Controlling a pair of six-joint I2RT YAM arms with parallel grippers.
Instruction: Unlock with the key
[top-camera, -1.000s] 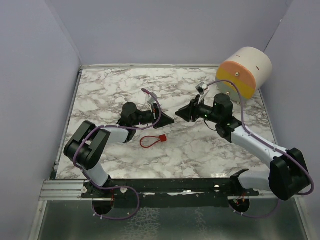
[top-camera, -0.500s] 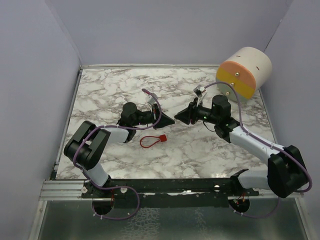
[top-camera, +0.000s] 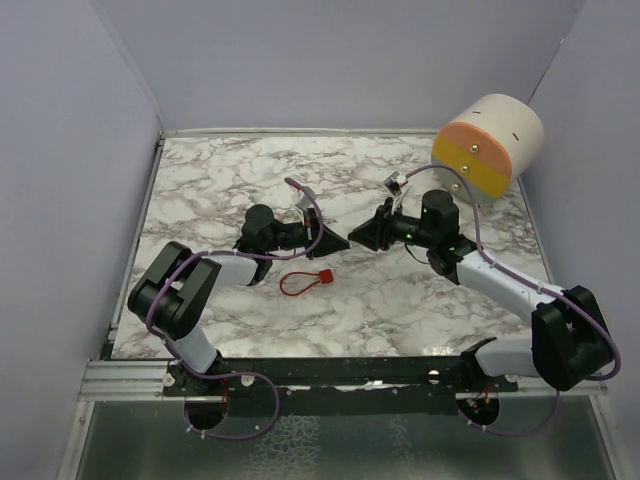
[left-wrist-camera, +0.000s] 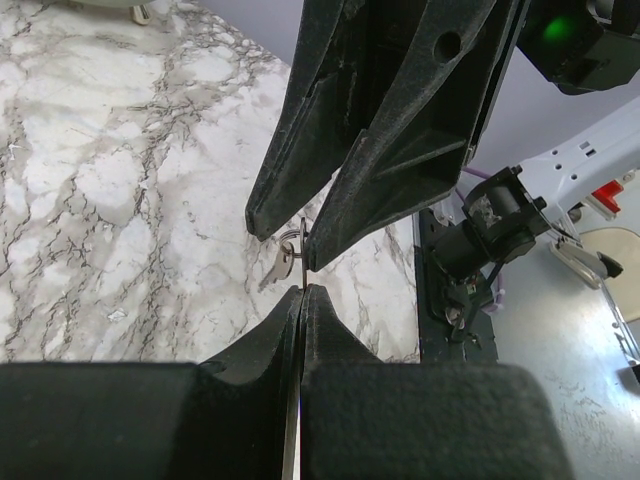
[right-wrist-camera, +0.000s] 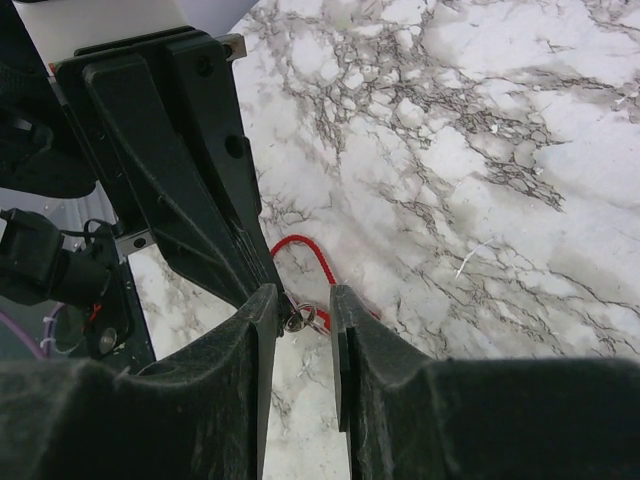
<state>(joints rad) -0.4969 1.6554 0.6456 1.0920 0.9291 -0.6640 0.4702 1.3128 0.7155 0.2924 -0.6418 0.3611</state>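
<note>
The left gripper (left-wrist-camera: 302, 300) has its two black fingers pressed together, and a small silver metal key (left-wrist-camera: 283, 265) on a ring sits at their very tip, apparently pinched there by its thin blade, though the contact itself is too small to make out. Facing it tip to tip, the right gripper (right-wrist-camera: 302, 300) has its fingers spread with a clear gap, one on each side of the key's ring and not visibly touching it. Both tips hang above the white-and-grey marble table (top-camera: 220, 180), near its middle. The small red padlock (top-camera: 324, 275) with its red cable loop (top-camera: 292, 285) lies flat on the marble just beside and below the left gripper, apart from both arms; no hand is on it. A cream cylinder with an orange and yellow face (top-camera: 490, 140) stands well apart at the far right corner. The step in hand looks like a handover or regrasp of the key between the two arms, so the unlocking proper has not begun. Next, the right fingers would need to pinch the ring or head squarely before the left lets go, or the key may twist or drop; then the key must be lined up with the padlock's keyhole, which cannot be seen here.
</note>
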